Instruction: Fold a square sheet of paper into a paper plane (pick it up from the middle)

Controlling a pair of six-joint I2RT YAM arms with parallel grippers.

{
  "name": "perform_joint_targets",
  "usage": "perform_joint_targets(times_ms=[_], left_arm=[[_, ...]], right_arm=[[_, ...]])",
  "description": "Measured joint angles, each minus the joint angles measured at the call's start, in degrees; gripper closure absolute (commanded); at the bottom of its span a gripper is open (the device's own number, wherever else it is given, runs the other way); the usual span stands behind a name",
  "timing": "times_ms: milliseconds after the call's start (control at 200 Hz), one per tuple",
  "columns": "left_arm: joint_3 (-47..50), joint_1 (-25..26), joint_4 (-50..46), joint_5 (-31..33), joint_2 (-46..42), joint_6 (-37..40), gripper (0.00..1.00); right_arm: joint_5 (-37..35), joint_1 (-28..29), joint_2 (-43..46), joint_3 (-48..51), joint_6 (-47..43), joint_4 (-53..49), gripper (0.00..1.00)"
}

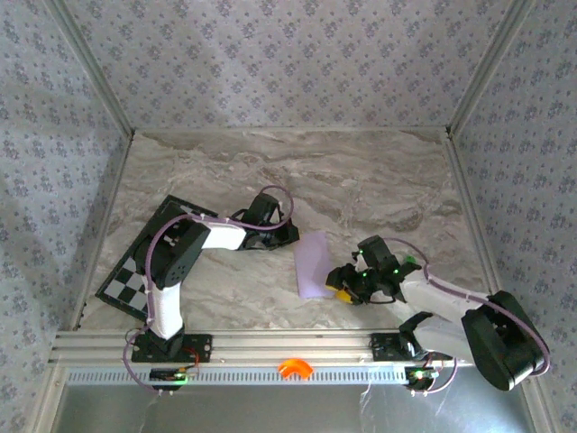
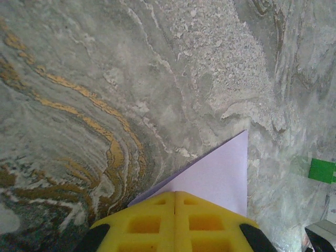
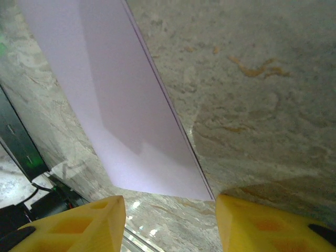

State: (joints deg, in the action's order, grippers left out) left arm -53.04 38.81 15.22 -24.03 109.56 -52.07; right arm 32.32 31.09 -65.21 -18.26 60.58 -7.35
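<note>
The square sheet of paper [image 1: 312, 263] lies flat on the marble table as a narrow, folded pale lilac strip between my two grippers. My left gripper [image 1: 290, 233] sits at its far left corner. In the left wrist view the yellow fingers [image 2: 152, 223] are pressed together, and the left gripper [image 2: 175, 193] is shut with its tip over the paper [image 2: 220, 173]. I cannot tell whether the paper is pinched. My right gripper [image 1: 341, 287] hovers at the strip's near right end. It stands open [image 3: 170, 210], and the paper [image 3: 131, 121] shows a doubled edge along its right side.
A black-and-white checkered board [image 1: 135, 271] lies at the left, under the left arm. A tiny green light shines on my right gripper beyond the paper's right edge. An aluminium rail [image 1: 297, 347] runs along the near edge, with an orange piece [image 1: 294, 367] on it.
</note>
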Motion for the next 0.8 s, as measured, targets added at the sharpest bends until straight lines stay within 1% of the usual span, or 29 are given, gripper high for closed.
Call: perform_joint_targets(times_ms=[105, 460, 805], left_arm=[[0.0, -0.09, 0.0, -0.04, 0.0, -0.2, 0.95], [0.0, -0.13, 0.02, -0.24, 0.07, -1.01, 0.95], [0.0, -0.15, 0.04, -0.24, 0.07, -1.2, 0.95]], right_arm=[[0.04, -0.04, -0.48, 0.0, 1.57, 0.39, 0.54], [0.09, -0.04, -0.94, 0.02, 4.63, 1.55, 0.56], [0.37, -0.02, -0.72, 0.02, 4.85, 2.19, 0.57]])
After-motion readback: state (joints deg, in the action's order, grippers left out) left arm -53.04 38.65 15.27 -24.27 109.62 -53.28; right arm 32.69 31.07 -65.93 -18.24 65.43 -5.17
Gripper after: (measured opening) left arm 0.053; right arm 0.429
